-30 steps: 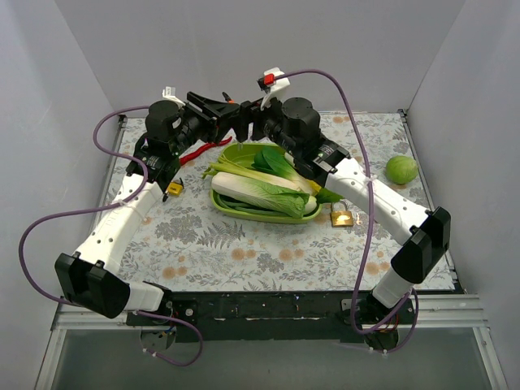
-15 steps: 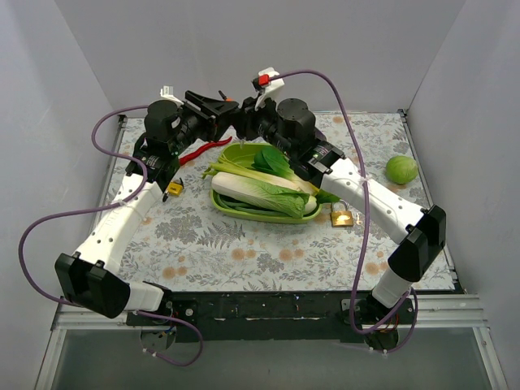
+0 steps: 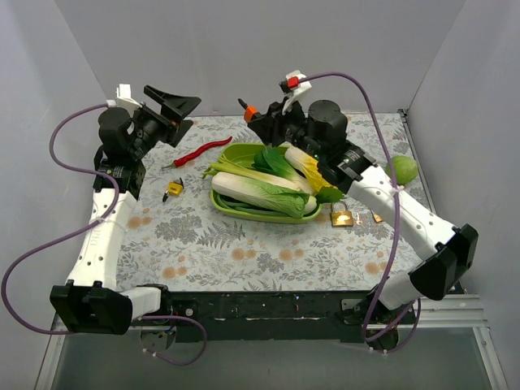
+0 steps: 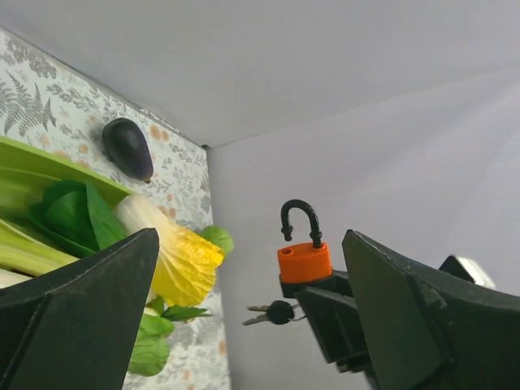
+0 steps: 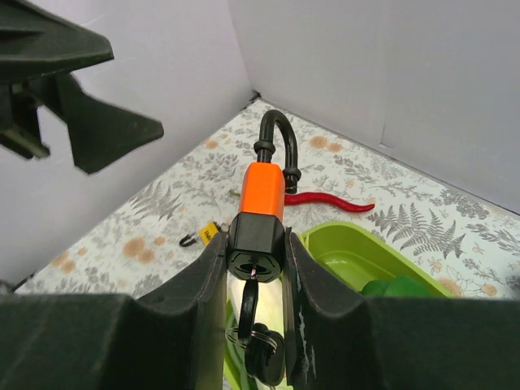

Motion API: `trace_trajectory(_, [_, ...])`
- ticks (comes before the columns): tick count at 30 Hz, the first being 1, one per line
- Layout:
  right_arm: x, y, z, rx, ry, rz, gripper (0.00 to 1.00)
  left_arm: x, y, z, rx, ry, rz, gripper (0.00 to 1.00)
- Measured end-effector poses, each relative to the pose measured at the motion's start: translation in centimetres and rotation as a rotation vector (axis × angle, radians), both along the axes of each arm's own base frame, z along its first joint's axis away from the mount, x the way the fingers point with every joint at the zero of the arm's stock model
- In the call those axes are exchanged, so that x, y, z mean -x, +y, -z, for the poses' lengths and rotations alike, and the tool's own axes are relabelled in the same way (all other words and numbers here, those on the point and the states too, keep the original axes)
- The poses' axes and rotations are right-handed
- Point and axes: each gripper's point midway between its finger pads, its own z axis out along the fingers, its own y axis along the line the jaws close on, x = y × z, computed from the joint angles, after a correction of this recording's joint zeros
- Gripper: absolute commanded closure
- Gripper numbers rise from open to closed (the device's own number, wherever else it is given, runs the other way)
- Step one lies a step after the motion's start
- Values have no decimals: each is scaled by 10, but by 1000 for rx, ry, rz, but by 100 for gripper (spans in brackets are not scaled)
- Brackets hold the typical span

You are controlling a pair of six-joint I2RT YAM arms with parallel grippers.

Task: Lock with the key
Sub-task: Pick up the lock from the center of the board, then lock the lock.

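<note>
The left pincer has drawn back from the right pincer and gapes empty, while the right stays clamped on the orange padlock, whose shackle is open and whose key hangs between its fingers.

Four padlocks: one orange plastic padlock at twelve o'clock, two brass padlocks at four, one small yellow padlock at nine. One curved red chilli at eleven, one lime-green oval tray, one round green cabbage at two.
</note>
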Motion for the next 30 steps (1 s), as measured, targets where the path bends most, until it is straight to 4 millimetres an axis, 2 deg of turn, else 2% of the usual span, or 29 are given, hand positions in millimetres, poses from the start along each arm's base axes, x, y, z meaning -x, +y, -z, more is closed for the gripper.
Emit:
trace_trajectory(2, [11, -11, -4, -5, -3, -50, 99, 9, 2, -3, -117, -76, 51, 2])
trace_trajectory(5, [30, -29, -9, -7, -5, -154, 99, 26, -8, -3, -311, -205, 181, 2])
trace_trajectory(8, [52, -47, -7, 25, -3, -268, 99, 54, -20, 15, -535, -351, 375, 2])
trace_trajectory(9, [60, -52, -6, 35, -5, -310, 99, 64, -23, 22, -600, -401, 441, 8])
trace_trajectory(12, [87, -64, 3, 55, 3, -449, 99, 95, -32, 38, -713, -539, 625, 14])
trace_trajectory(15, [115, -70, 9, 67, 21, -594, 99, 119, -42, 45, -751, -651, 751, 27])
trace_trajectory(16, [121, -71, 11, 70, 25, -629, 99, 124, -46, 46, -757, -676, 780, 35])
trace_trajectory(17, [131, -72, 13, 71, 34, -681, 99, 129, -51, 47, -762, -699, 806, 37])
trace_trajectory(21, [155, -73, 19, 68, 64, -806, 99, 153, -83, 51, -764, -772, 918, 42])
trace_trajectory(25, [171, -76, 24, 64, 90, -882, 99, 173, -110, 53, -770, -825, 987, 48])
trace_trajectory(30, [178, -78, 30, 65, 96, -919, 99, 182, -125, 54, -781, -858, 1009, 54])
